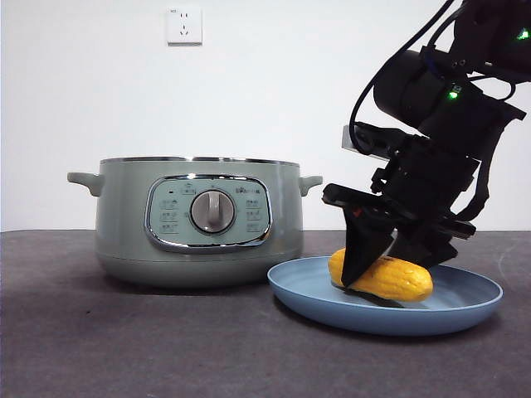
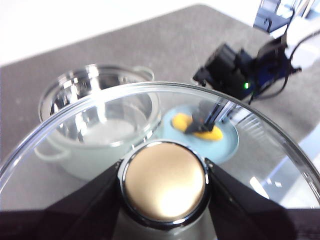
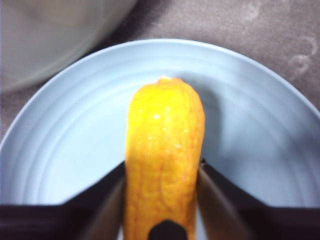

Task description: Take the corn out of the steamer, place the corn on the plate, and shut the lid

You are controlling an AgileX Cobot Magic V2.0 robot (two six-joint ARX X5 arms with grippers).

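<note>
Two grippers busy. Steamer [image 1: 197,220] at 9 o'clock of the front view, uncovered; left gripper [image 2: 164,186] clamps the lid [image 2: 75,127] by its knob, held above. At 4 o'clock, corn [image 1: 390,278] rests on plate [image 1: 465,311], right gripper [image 1: 390,265] pinching it. Jaws should spread slowly, lift straight, so it likely won't roll.

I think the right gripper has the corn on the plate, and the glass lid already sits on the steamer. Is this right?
Not entirely. The right gripper does have the corn on the plate, but the lid is not on the steamer. The left wrist view shows the left gripper holding it by the knob, above the open pot.
</note>
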